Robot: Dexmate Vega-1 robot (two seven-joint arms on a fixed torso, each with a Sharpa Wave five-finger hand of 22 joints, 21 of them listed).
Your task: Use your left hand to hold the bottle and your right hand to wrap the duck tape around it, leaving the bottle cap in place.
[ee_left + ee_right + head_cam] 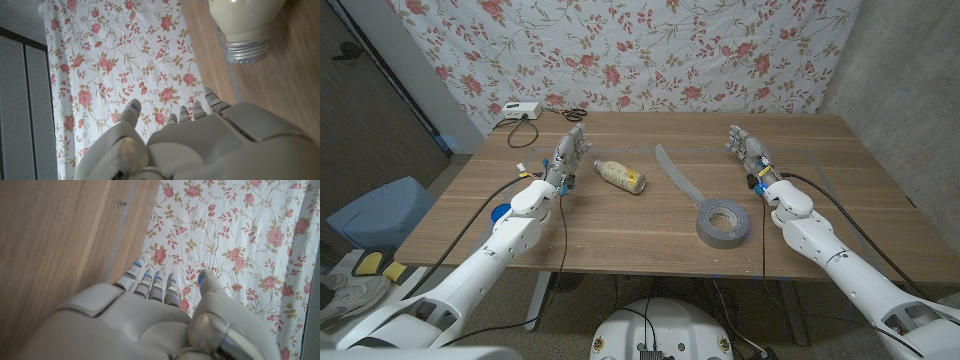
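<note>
A small cream-filled bottle with a silver cap [620,176] lies on its side near the middle of the wooden table [620,235], and a grey roll of duct tape [723,222] lies flat nearer the front edge, towards the right. The roll's pulled-out end stretches toward the back between them, while a white box with a cable [516,111] sits at the back left corner.

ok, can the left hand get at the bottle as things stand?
Probably yes. The left hand is open beside the bottle, which lies on its side on the table with nothing between them; the tape roll sits off toward the right hand.
</note>
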